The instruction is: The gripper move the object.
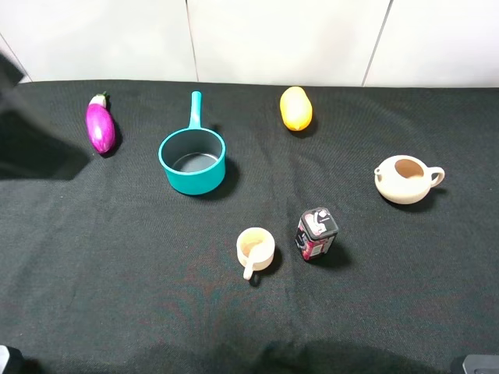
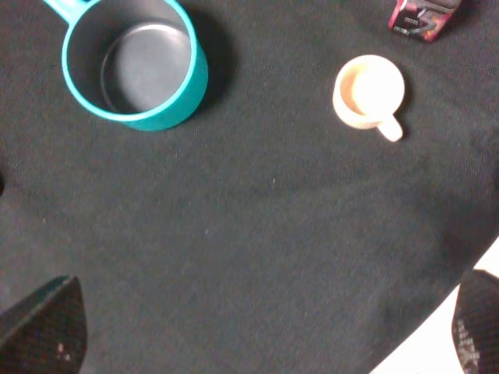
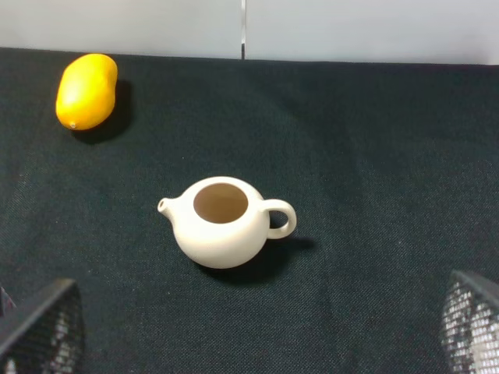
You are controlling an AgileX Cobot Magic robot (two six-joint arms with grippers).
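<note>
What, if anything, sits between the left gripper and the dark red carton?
The beige cup lies partly on that line, just short of the dark red carton. The left gripper hangs open over bare black cloth; otherwise nothing visible blocks it.

Carton [image 2: 423,17] cut off (top edge).

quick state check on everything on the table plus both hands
carton: upright, untouched, beside the cup
cup: upright, handle toward the near edge
saucepan: upright, empty
teapot: upright, no lid
eggplant: lying down
mango: lying down
left hand: open, holding nothing
right hand: open, holding nothing
</note>
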